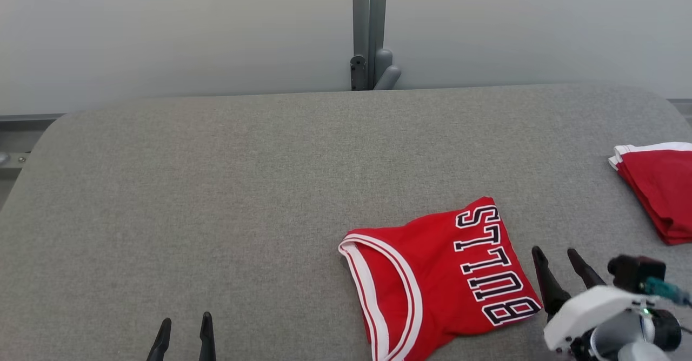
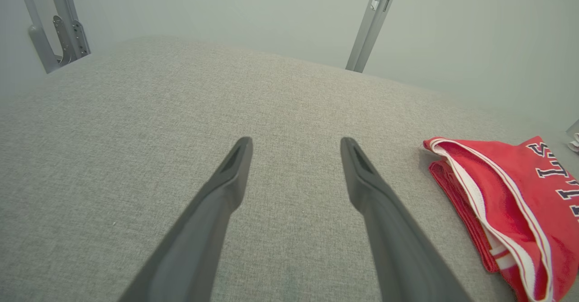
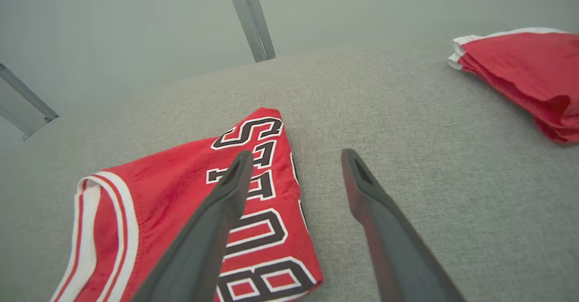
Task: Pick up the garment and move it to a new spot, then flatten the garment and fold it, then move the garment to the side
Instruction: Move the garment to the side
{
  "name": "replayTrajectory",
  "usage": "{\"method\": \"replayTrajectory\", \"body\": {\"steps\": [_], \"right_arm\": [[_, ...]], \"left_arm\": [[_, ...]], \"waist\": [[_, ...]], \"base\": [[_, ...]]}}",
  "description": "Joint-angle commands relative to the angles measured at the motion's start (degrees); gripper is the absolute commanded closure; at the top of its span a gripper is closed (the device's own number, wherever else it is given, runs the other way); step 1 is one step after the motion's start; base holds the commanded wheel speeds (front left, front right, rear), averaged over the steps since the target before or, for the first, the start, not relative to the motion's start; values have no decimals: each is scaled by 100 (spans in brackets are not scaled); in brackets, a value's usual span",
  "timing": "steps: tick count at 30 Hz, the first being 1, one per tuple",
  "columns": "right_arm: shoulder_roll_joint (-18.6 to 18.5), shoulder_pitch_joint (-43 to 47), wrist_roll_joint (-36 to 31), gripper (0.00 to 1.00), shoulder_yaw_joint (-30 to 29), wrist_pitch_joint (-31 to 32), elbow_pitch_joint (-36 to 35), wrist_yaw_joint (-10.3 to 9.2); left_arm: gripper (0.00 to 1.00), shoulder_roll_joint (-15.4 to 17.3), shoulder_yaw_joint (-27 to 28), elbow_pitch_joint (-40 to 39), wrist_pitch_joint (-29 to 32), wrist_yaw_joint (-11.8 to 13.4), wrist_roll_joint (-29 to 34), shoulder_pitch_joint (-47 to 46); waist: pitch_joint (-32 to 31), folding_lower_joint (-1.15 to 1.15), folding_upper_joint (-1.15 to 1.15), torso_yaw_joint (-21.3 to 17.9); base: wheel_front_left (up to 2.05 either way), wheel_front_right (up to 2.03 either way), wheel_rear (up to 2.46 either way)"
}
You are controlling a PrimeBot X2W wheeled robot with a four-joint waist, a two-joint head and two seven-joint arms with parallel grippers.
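Part of the jersey [image 1: 440, 280] is running off the bottom of your head view, and a second red garment [image 1: 657, 193] is being cut by the right edge. The folded jersey is lying on the grey table [image 1: 216, 188], just left of your right gripper [image 1: 554, 251], whose fingers are standing apart, empty. Your left gripper [image 1: 186, 318], likewise spread, is sitting well off to the jersey's left.

Folded red pile [image 1: 658, 193] lying at table's [image 1: 216, 188] right edge; grey post [image 1: 369, 26] standing behind table, against pale wall [image 1: 162, 26].
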Motion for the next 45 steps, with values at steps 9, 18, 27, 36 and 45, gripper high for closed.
{"method": "replayTrajectory", "body": {"steps": [9,18,27,36,45], "right_arm": [[-784,-1332,384,0,402,3279,234,-5],[-824,-1845,599,0,688,3544,1129,-7],[-672,-2253,1345,100,1107,3285,1820,-4],[-1057,-2970,1671,100,1716,2905,1686,-7],[-1408,-4108,1551,100,1729,2225,2010,-7]], "left_arm": [[0,11,-198,38,-16,54,-97,-266],[0,10,-273,69,-16,66,-126,-416],[0,10,-213,80,-16,67,-55,-512],[0,10,-235,-61,-15,100,-125,-569],[0,14,-445,97,-16,-20,158,-1072]], "waist": [[375,0,0,218],[600,0,0,395],[628,0,0,150],[848,0,0,-1110],[1346,0,0,-1712]], "base": [[0,0,0],[0,0,0],[0,0,0],[0,0,0],[0,0,0]]}}
